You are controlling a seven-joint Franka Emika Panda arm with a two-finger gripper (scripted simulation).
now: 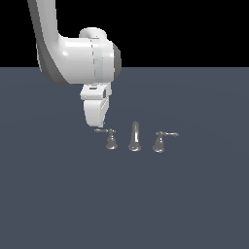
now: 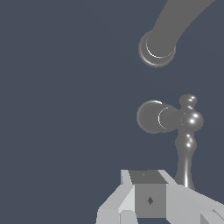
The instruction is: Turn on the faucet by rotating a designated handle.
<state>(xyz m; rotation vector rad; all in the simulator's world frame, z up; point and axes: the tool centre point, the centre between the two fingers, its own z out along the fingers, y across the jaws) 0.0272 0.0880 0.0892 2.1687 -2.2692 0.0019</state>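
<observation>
The faucet is a shiny grey set on the floor: a slim upright spout (image 1: 134,136) between two lever handles. The handle (image 1: 111,140) stands at the exterior view's left of the spout, and its thin rod (image 1: 102,130) points left. My gripper (image 1: 100,124) hangs right at the rod's free end, fingers down. In the wrist view the handle (image 2: 154,117) shows from above, and its rod (image 2: 185,153) runs to the gripper (image 2: 148,194). The fingers look shut, with no gap and nothing held. I cannot tell whether they touch the rod.
The twin handle (image 1: 158,142) stands at the exterior view's right of the spout, its rod pointing right. The spout's base (image 2: 156,49) shows beyond the handle in the wrist view. The floor (image 1: 58,194) is flat dark grey.
</observation>
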